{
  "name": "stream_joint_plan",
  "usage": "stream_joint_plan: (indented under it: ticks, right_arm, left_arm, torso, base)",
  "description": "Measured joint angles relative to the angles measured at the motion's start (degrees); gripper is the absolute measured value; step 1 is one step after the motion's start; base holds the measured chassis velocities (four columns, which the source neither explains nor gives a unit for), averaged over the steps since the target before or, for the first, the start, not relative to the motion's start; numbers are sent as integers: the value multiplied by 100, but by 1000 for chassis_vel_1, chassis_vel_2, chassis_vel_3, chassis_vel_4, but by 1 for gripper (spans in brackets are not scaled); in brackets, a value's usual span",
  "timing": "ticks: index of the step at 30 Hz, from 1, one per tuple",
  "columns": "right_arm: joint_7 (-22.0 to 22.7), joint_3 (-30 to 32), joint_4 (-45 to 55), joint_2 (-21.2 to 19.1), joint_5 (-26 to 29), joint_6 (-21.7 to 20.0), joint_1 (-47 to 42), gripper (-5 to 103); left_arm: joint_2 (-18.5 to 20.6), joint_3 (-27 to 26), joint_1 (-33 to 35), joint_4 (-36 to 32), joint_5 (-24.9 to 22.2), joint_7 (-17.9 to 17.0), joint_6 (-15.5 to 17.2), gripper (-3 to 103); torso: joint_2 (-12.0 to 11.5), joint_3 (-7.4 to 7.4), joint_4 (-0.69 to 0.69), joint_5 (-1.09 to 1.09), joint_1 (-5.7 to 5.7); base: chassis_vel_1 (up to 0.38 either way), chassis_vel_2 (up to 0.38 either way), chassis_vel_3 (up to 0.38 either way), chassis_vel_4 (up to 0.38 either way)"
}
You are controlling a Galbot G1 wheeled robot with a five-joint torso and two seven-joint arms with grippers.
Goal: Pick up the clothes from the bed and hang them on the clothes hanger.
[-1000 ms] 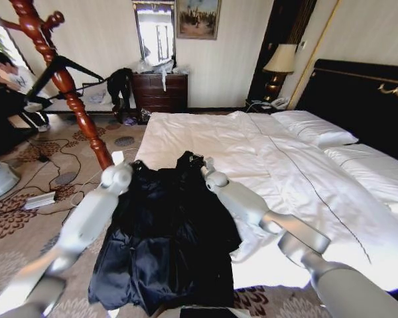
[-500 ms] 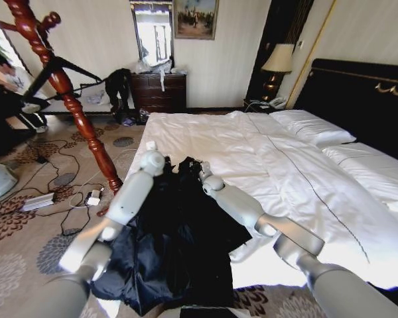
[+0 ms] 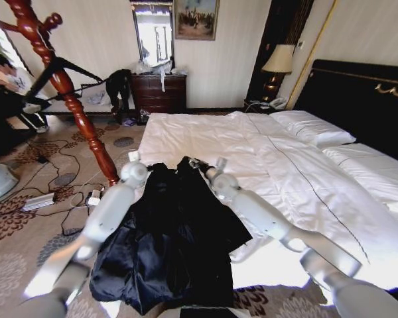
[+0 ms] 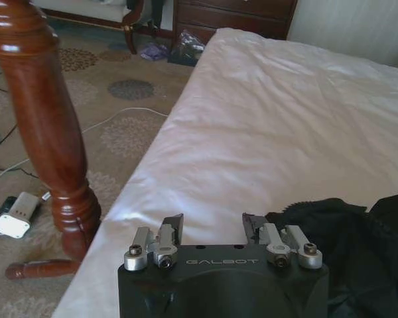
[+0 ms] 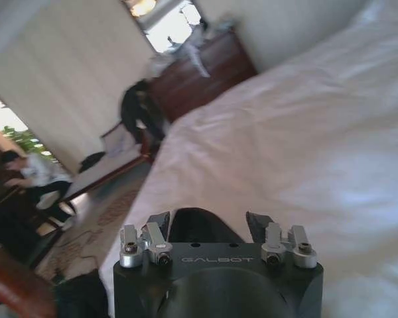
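Lying spread over the near corner of the bed (image 3: 205, 136), the clothes (image 3: 176, 238) are one long black coat, its collar end toward twelve o'clock and its hem spilling off the mattress edge toward six, which I judge leaves the shoulders as the obvious place to take hold. Both arms reach to that collar end: the left gripper (image 4: 212, 228) hovers at about eleven o'clock of the coat, over bare white duvet just beside the dark cloth, its jaws standing apart with nothing between them; the right gripper (image 5: 208, 224) sits at about one o'clock, its jaws likewise apart, a dark fold of the coat showing in the gap though I cannot say it touches. The clothes hanger (image 3: 56, 66) hangs on the turned red-brown wooden stand (image 3: 86, 132) at ten o'clock, well apart from the coat. The duvet is wrinkled and white; patterned carpet (image 3: 26, 232) with loose cables lies at nine, a dark dresser (image 3: 159, 91) and a lamp (image 3: 280, 59) stand along the far wall.
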Motion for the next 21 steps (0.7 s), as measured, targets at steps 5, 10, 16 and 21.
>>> stream_joint_plan:
  ticks: [5,10,16,21]
  right_arm:
    - [1048,1037,898,-506,840,-418,-884,80]
    - [1845,1999,1992,-852,1170,-664,-2068,95]
    - [1518,2886,2442,-866,-110,-660,-3455,100]
    - [760,3622,2624,-559,-1322,-369,-4355,100]
  left_arm:
    - [695,-611,969,-738,544,332,-361,68]
    - [1180,-1516,2370,-1558,1313,765,-1143,89]
    - [935,-2715,3697,-2124,2489,1809,-2223,100]
    - [341,-3676,4698,-2611,3957,2376,-2758,100]
  torso:
    - [0,0,-4,0,-1]
    - [1,-2,7,-2,-3]
    - [1,-1,-4,0,-2]
    - [1,0,6,-3,-1]
  base:
    - [0,0,0,0]
    - [0,0,0,0]
    - [0,0,0,0]
    - [0,0,0,0]
